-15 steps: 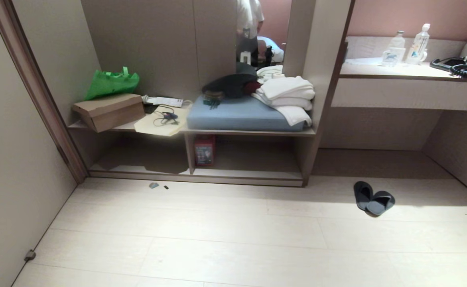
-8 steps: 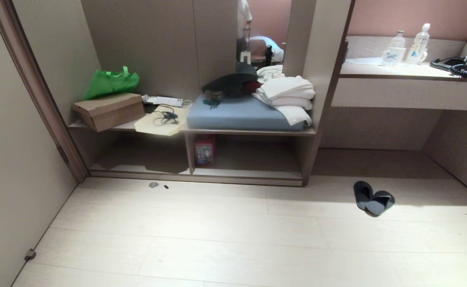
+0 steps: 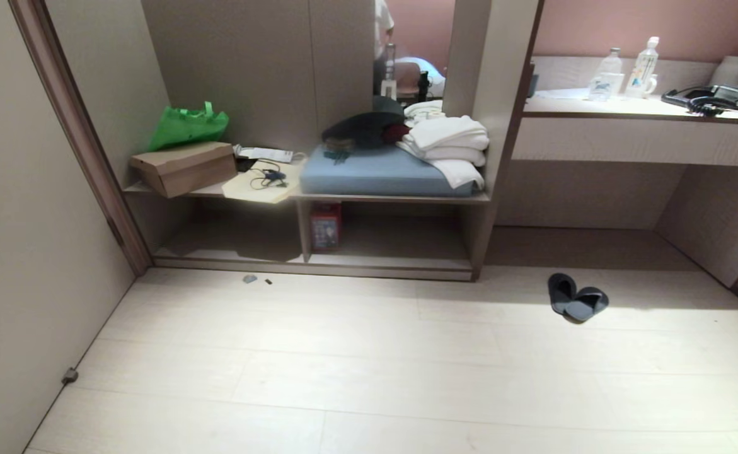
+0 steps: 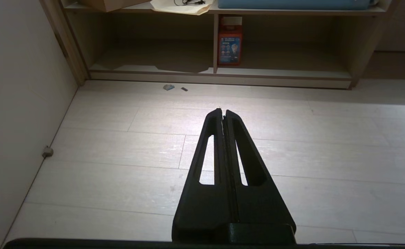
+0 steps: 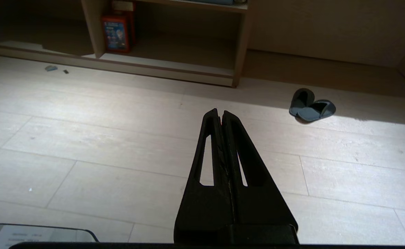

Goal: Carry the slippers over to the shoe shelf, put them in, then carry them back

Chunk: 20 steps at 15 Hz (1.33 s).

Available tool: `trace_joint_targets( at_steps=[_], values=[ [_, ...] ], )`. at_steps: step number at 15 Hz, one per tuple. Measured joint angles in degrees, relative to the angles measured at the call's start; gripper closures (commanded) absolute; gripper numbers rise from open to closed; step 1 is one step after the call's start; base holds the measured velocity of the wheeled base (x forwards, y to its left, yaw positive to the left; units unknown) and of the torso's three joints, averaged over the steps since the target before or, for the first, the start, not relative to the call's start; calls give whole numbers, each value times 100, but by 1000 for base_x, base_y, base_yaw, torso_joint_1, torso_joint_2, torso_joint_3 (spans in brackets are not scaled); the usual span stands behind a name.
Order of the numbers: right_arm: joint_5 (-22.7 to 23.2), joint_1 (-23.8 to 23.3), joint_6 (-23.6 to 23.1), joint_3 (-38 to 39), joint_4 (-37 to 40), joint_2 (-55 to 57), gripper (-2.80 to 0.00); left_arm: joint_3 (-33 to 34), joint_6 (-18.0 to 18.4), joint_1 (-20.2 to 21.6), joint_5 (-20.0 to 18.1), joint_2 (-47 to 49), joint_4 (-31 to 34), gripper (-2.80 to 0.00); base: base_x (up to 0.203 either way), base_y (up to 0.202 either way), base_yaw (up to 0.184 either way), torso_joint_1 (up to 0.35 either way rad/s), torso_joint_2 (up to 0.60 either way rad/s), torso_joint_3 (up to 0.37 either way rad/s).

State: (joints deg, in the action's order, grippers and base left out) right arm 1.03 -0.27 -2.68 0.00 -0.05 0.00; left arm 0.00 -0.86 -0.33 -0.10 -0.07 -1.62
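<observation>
While the whole head view has shifted since a moment ago, with everything a little smaller and higher, nothing on the floor has moved among itself, so I judge the robot itself has shifted and the task is only starting. Going left to right: the left tool (image 4: pixel 222 111) is pressed shut and holds nothing, hanging over bare floor; the shoe shelf (image 3: pixel 387 258) has both low cubbies without shoes, only a red box (image 3: pixel 326 226) at its divider; the right tool (image 5: pixel 219 112) is likewise pinched shut and unladen; the slippers (image 3: pixel 575 299) lie together on the floor, right of the shelf.
</observation>
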Motion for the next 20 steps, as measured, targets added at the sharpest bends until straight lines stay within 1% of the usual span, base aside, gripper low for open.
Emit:
trace_joint_targets(
  at_steps=[20],
  values=[
    [-2,0,-10,0,3,0,0,0,1,-2,0,0,0,0,-196,0,1,2,2,2]
  ],
)
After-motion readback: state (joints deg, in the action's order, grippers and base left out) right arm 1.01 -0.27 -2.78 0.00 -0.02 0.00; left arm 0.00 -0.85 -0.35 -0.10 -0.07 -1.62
